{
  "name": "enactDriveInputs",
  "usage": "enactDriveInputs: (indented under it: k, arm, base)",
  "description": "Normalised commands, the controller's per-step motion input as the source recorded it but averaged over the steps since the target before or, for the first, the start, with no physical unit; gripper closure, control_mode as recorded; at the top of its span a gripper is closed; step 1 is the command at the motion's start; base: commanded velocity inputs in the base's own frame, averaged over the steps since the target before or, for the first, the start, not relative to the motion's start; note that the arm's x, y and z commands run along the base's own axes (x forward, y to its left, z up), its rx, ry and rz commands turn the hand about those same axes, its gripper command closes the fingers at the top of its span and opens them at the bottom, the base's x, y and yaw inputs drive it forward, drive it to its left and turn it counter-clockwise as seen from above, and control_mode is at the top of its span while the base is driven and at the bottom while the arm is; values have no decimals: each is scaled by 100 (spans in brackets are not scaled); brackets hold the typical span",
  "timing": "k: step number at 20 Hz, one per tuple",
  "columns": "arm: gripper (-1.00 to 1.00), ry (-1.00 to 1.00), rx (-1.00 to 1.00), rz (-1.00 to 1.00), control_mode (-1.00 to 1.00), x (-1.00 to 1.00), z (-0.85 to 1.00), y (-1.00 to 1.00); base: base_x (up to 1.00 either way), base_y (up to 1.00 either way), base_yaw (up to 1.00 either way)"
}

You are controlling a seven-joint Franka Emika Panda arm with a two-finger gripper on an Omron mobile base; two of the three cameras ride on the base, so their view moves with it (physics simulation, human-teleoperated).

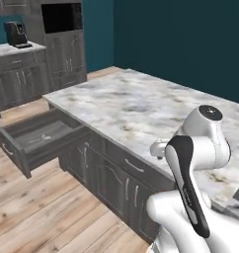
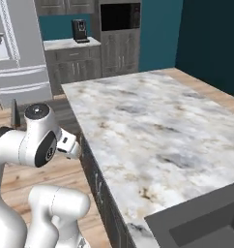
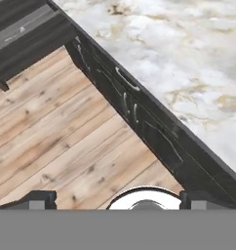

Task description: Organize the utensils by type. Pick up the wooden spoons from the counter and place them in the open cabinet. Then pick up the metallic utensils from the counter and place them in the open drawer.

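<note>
claw: your claw [image 3: 122, 199] stands wide open with nothing between the fingertips [image 3: 42, 197].
claw position: it hangs off the front edge of the surface [image 3: 188, 58], above the wooden floor [image 3: 56, 146]. It looks down along the dark floor cabinets [image 3: 139, 117].
wooden spoons: you cannot place them from here, as the marble shows veins and no shape you could call a spoon.
wooden spoons, handling: expect them to be light, stiff and hard to damage, and the matte grain should grip well. Take each across the handle near mid-length, where it should balance, and not at the rounded bowl.
metal spoon: you cannot place it with any certainty either.
metal spoon, handling: it is likely light and rigid but slick. Pinch across the slim handle with the fingertips squared to it, or it may skid out.
open drawer: the open drawer [image 1: 37, 138] is pulled out below the front edge near the surface's far left corner. In the hand view it sits at the upper left, apart from your claw.
drawer floor: a faint pale streak lies there, too blurred to call a utensil.
relation: the slab lies beside and beyond the claw, not under it, so judge on reaching over the front edge before any grasp.
</note>
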Motion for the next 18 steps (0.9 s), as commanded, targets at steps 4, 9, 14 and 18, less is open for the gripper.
enactDriveInputs:
  k: [4, 9, 14, 18]
  arm:
    - [-100, 0, 0, 0, 100, 0, 0, 0]
    - [-100, 0, 0, 0, 100, 0, 0, 0]
    - [-100, 0, 0, 0, 100, 0, 0, 0]
    - [-100, 0, 0, 0, 100, 0, 0, 0]
  base:
    - [-65, 0, -53]
    - [-70, 0, -53]
    - [-76, 0, -50]
    - [-63, -21, -42]
